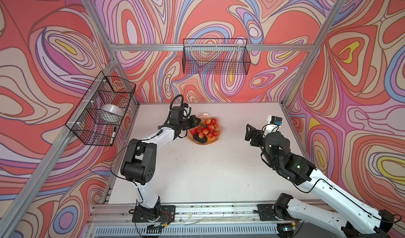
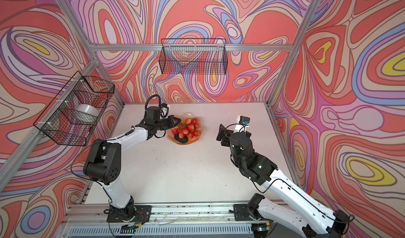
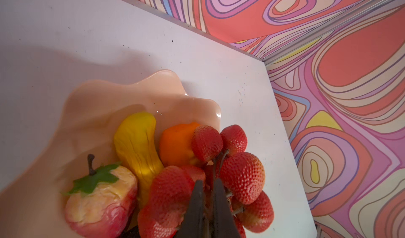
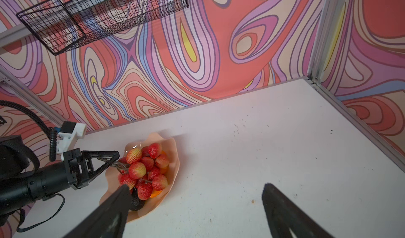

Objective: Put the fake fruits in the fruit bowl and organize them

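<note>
The peach-pink fruit bowl sits at the back middle of the white table. In it lie the red lychee bunch, a dark avocado, a yellow gourd-shaped fruit, an orange and a red-yellow strawberry-shaped fruit. My left gripper hovers over the bowl's left rim, its fingers slightly parted around the bunch's brown stem. My right gripper stands wide open and empty, to the right of the bowl.
A wire basket on the left wall holds a whitish round bowl and a marker. Another wire basket hangs on the back wall. Aluminium frame posts border the table.
</note>
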Tool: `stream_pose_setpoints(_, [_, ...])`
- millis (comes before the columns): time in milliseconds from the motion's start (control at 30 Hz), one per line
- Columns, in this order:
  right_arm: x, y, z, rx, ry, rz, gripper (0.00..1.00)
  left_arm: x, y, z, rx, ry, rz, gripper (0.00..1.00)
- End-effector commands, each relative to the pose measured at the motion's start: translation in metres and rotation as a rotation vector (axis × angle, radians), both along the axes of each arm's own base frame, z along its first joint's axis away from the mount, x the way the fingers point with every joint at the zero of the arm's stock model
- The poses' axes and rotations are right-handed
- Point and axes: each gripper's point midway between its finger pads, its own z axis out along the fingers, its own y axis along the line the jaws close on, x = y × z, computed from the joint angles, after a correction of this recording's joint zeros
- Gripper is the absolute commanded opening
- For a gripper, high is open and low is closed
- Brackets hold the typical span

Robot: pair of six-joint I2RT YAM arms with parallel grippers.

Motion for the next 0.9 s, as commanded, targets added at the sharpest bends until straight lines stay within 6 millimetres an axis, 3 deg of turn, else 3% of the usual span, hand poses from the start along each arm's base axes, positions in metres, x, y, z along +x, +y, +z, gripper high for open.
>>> stream_pose_setpoints(0, [0.001, -0.007, -0.01, -0.041, 0.02, -0.038, 0.98, 0.009, 0.008, 0.005, 0.042, -0.023, 0.027, 0.47])
stream_pose_setpoints(33, [0.003, -0.006, -0.01, -0.046, 0.016, -0.037, 0.98, 0.008, 0.009, 0.007, 0.045, -0.029, 0.035, 0.56])
stream_pose_setpoints(67, [0.004, -0.004, -0.01, -0.058, 0.012, -0.034, 0.98, 0.008, 0.014, 0.009, 0.055, -0.034, 0.055, 0.77])
stream_pose_setpoints(100, [0.006, -0.003, -0.01, -0.069, 0.005, -0.031, 0.99, 0.008, 0.02, 0.013, 0.072, -0.046, 0.086, 0.91])
stream_pose_setpoints(133, [0.008, -0.003, -0.01, -0.086, 0.0, -0.031, 0.98, 0.008, 0.027, 0.017, 0.091, -0.068, 0.118, 1.0])
stream_pose_setpoints(300, [0.034, -0.014, -0.032, -0.12, 0.066, -0.033, 0.98, -0.006, 0.067, 0.067, 0.216, -0.273, 0.26, 1.0])
stream_pose_setpoints(400, [0.062, -0.033, -0.065, -0.094, 0.144, -0.027, 0.98, -0.029, 0.101, 0.098, 0.31, -0.422, 0.387, 1.0])
stream_pose_setpoints(467, [0.078, -0.054, -0.086, -0.109, 0.159, -0.076, 0.98, -0.046, 0.132, 0.106, 0.392, -0.496, 0.517, 1.0])
stream_pose_setpoints(567, [0.1, -0.086, -0.119, -0.118, 0.167, -0.147, 0.99, -0.079, 0.183, 0.089, 0.564, -0.547, 0.715, 1.0])
stream_pose_setpoints(633, [0.113, -0.108, -0.148, -0.119, 0.209, -0.19, 0.98, -0.102, 0.209, 0.061, 0.727, -0.53, 0.776, 1.0])
stream_pose_setpoints(767, [0.123, -0.141, -0.18, -0.257, 0.194, -0.308, 0.98, -0.123, 0.224, 0.018, 0.88, -0.518, 0.743, 1.0])
stream_pose_setpoints(867, [0.126, -0.144, -0.191, -0.327, 0.145, -0.307, 0.98, -0.124, 0.231, -0.016, 0.829, -0.459, 0.708, 1.0])
